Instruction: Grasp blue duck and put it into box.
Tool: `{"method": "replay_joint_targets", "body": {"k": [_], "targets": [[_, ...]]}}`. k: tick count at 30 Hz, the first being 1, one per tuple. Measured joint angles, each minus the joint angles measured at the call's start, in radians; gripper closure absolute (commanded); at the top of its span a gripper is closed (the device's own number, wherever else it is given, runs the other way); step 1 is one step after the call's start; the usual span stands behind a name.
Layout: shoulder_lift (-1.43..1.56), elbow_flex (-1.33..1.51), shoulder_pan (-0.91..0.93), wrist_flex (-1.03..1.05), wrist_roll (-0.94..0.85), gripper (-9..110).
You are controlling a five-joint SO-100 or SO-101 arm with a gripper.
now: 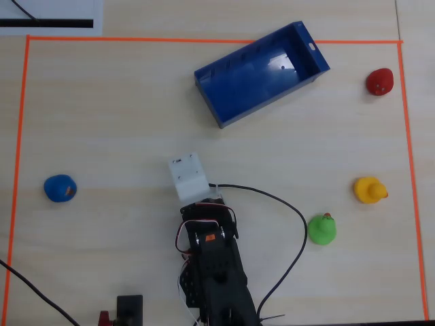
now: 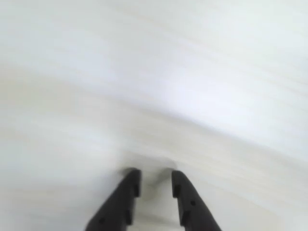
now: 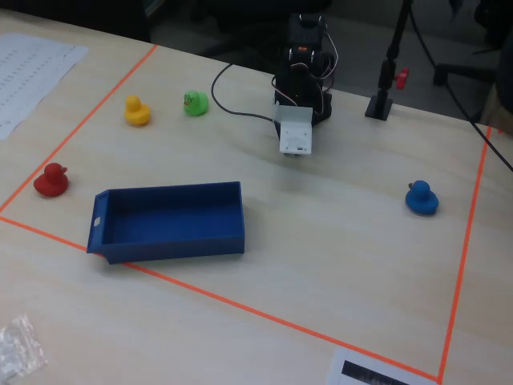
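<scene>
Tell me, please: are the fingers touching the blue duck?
Apart. The overhead view shows the blue duck far left of the arm, bare table between; the wrist view shows only table at the fingers.

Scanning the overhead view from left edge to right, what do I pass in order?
blue duck → white camera housing on the arm → box → green duck → yellow duck → red duck

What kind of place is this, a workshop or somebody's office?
Probably a lab or office bench set up for robot practice: orange tape marks a work area on a pale wooden table, and office chair bases stand behind the arm.
</scene>
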Motion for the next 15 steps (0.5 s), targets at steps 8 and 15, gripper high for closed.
{"method": "replay_joint_targets", "body": {"k": [8,15], "targets": [[-0.331,-0.264,-0.132,-0.235,0.005,65],[-0.735,-0.583,-0.337,-0.212,0.186,60]]}}
